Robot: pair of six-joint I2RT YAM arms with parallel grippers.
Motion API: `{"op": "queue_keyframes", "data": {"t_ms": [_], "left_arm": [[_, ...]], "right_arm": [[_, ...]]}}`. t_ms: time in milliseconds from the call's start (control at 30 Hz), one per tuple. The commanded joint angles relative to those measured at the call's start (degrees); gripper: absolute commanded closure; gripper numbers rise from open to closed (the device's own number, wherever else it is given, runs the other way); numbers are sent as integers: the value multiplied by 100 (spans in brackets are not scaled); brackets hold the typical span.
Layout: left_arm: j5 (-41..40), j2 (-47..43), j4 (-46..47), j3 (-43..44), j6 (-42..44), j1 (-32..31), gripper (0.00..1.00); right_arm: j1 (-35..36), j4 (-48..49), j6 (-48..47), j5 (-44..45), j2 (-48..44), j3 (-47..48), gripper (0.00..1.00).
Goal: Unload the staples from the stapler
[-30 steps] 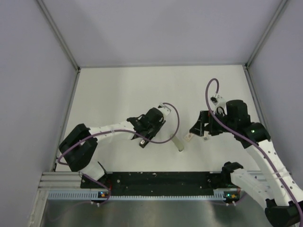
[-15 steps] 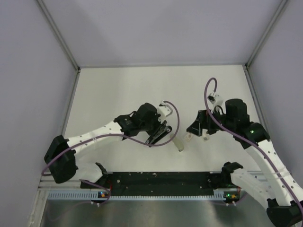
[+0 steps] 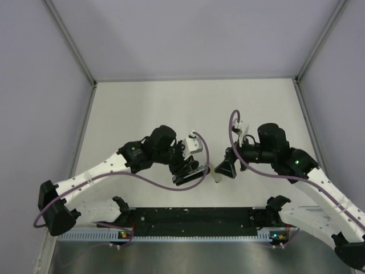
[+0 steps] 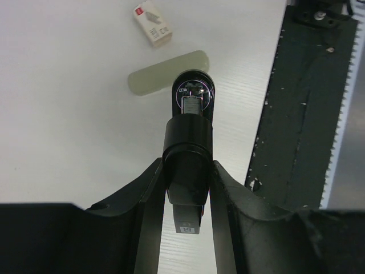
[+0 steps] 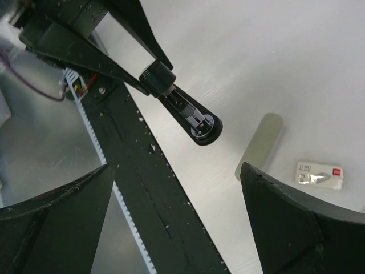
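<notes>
The left gripper (image 4: 187, 171) has swung inward toward the table's near edge, its fingers clenched on the stapler (image 4: 193, 123), which it holds off the table near the pale oblong bar (image 4: 165, 73). The right gripper (image 5: 177, 171) has closed in from the right, fingers spread and empty. The two arms now look set for the right one to work at the stapler's exposed metal end.

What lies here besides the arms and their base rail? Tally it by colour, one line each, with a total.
Black: 1, the stapler, held in the left gripper
Pale green-grey: 1, the oblong bar, flat on the table
White: 2, the small box with a red mark and another small pale item
Total: 4
</notes>
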Motion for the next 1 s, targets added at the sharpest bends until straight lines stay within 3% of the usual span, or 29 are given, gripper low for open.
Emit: {"op": "queue_keyframes", "data": {"t_ms": [0,267,567,967], "left_arm": [[1175,-600,-67,347,431,-19,100],[1642,-1057,-560,453,695,-19,100],[1958,-1330,-525,532,598,-19,100],[1958,-1488,-437,523,519,-19,100]], "right_arm": [[675,519,-895,-218,-18,3,7],[1141,1091,-1511,-755,-195,-112,7],[2407,1099,-1617,264,631,380,9],[2733,1662,-1397,458,860,178,14]]}}
